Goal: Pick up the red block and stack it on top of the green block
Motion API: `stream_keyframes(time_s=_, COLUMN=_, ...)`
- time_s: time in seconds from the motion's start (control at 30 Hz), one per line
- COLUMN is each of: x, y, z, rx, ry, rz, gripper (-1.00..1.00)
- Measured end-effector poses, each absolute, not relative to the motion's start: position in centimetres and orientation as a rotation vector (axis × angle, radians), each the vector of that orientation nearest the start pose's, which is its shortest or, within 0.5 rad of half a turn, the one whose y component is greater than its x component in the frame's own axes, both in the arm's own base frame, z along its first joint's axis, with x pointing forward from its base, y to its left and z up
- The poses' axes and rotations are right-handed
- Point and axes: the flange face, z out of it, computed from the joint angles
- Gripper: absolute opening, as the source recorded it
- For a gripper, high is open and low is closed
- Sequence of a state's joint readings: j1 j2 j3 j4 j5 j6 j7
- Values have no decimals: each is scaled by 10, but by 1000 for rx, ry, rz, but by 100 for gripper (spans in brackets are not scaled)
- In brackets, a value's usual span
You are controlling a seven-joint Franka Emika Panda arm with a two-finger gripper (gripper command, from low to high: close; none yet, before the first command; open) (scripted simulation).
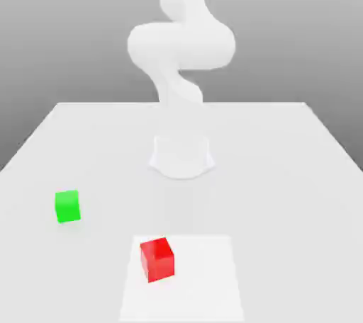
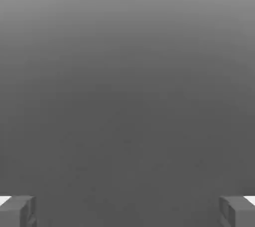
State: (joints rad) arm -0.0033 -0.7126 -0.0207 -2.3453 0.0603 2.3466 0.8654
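- Sitting on the white counter [image 1: 283, 173], the red block [image 1: 157, 259] rests on a slightly brighter square patch [image 1: 205, 279] of the surface, in the patch's corner toward the exterior view's left.
- The green block [image 1: 67, 206] stands well apart from the red block, toward the exterior view's left and a little farther back, on bare counter outside the patch.
- Nothing touches either block, and the stretch of counter between them is open.
- The arm's round white base [image 1: 181, 156] sits behind the red block, near the middle of the counter, and the white arm [image 1: 181, 45] rises from it in a bend, high above both blocks.
- The jaws stand wide apart: in the hand view two grey fingertips [image 2: 17, 211] sit at opposite edges, with only plain grey between them and nothing gripped.
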Motion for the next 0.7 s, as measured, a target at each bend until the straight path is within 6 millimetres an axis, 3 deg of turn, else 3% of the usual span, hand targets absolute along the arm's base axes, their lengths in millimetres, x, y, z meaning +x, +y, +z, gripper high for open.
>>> stream_keyframes(time_s=0.17, x=434, y=-23, z=541, rx=-2253, ry=1508, rz=-523, gripper=0)
stream_keyframes(time_s=0.33, x=452, y=-26, z=422, rx=-2118, ry=1847, rz=-260, gripper=0)
stream_keyframes(time_s=0.43, x=447, y=-28, z=355, rx=-2026, ry=2060, rz=-139, gripper=0)
stream_keyframes(time_s=0.57, x=425, y=-34, z=273, rx=-1881, ry=2355, rz=-34, gripper=0)
stream_keyframes(time_s=0.7, x=398, y=-47, z=213, rx=-1729, ry=2604, rz=-5, gripper=0)
